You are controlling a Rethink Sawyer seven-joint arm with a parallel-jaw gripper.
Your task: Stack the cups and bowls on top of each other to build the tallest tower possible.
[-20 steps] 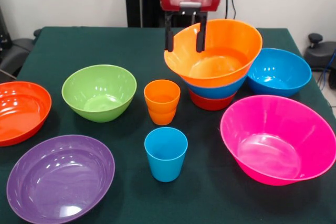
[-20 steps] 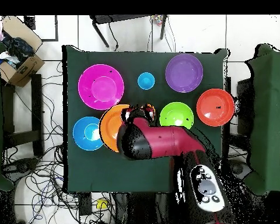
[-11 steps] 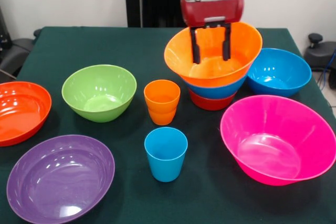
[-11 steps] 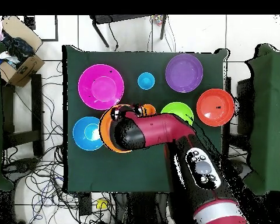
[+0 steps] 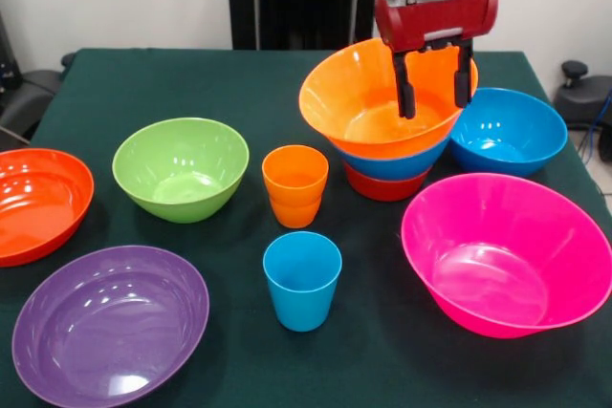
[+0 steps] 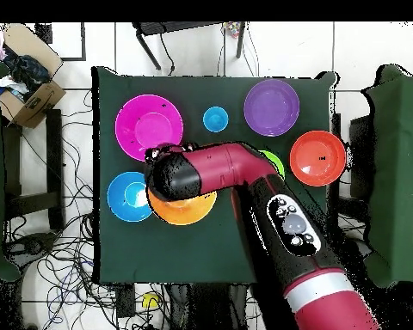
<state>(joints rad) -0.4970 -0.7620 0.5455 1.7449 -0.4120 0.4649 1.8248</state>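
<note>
The gripper [image 5: 434,93] hangs over the right side of the orange bowl [image 5: 368,102], fingers spread and empty, both tips in the air, clear of the rim. That bowl sits tilted on a blue bowl [image 5: 397,165], itself on a red-orange one [image 5: 381,187]: the tower, three bowls high, stands at the back of the table [image 5: 143,83], right of centre. Just right of it waits a second blue bowl [image 5: 512,131]; the pink bowl [image 5: 507,255] is nearer on the right. Left of the tower stand nested orange cups [image 5: 295,183], the blue cup [image 5: 302,279] in front, then green [image 5: 180,167], purple [image 5: 105,322] and red [image 5: 38,200] bowls well apart at the left. My read: a move down and forward to the cups is coming. To do it well, keep the fingers clear of the orange bowl, since that tilted bowl could slide or drag the blue one beneath it.
</note>
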